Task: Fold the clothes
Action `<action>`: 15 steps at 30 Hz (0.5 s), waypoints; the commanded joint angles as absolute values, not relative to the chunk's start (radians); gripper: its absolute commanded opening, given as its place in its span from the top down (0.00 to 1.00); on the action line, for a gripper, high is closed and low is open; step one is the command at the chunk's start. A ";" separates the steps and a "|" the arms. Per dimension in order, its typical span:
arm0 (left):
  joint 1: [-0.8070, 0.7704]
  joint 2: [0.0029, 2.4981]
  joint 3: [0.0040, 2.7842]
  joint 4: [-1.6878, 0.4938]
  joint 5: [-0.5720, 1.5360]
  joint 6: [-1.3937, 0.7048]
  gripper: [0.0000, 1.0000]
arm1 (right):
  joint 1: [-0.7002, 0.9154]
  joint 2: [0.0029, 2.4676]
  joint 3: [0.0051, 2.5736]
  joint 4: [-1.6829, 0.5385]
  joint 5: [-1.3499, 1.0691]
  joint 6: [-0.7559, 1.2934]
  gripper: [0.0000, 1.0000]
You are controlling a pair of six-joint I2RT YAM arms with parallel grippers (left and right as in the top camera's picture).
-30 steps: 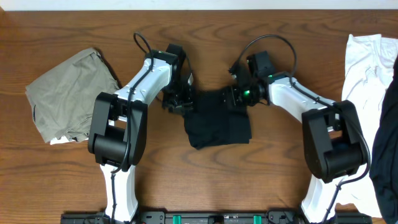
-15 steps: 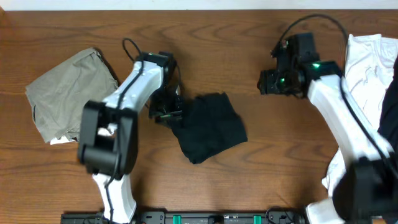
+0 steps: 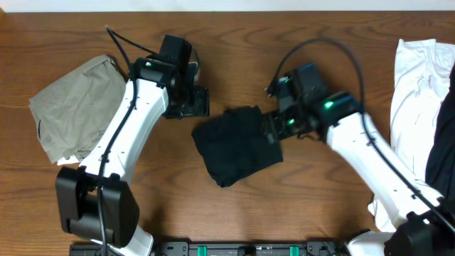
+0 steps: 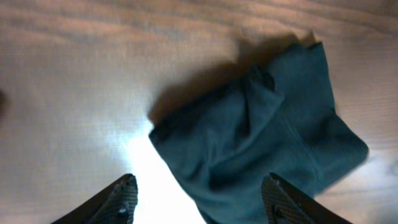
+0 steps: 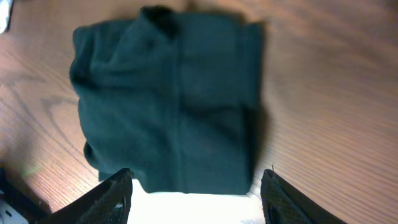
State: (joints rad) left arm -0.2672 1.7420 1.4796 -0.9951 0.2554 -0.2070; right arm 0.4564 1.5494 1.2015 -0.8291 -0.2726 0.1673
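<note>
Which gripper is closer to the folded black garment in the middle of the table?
Right. The right gripper hangs at the upper right edge of the black garment, over the cloth itself. The left gripper sits off its upper left corner, above the bare table.

Four garments (olive-grey piece [image 3: 75,107], white piece [image 3: 414,89], folded black piece [image 3: 238,146], black piece at right edge [image 3: 442,146]), two arms [image 3: 131,124] [image 3: 370,149]

We record the white garment [image 3: 416,85] and a black piece [image 3: 444,156] cut off by the overhead view's right edge. The bottom edge crops the left pincer [image 4: 199,196] and right pincer [image 5: 196,186] in their wrist views; the left view is blurred.
</note>
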 commanded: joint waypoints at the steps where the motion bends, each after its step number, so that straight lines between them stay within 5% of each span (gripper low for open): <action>1: -0.265 1.787 1.477 -0.967 0.258 -0.147 0.35 | 0.503 1.565 1.111 -0.751 -0.335 0.233 0.36; 15: -0.266 2.043 1.476 -0.956 0.306 -0.053 0.35 | 0.529 1.665 0.894 -0.547 -0.377 0.321 0.33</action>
State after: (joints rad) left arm -0.2672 1.9934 1.4796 -0.9504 0.2932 -0.0738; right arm 0.5232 1.6417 0.9012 -0.5552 -0.3649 0.2974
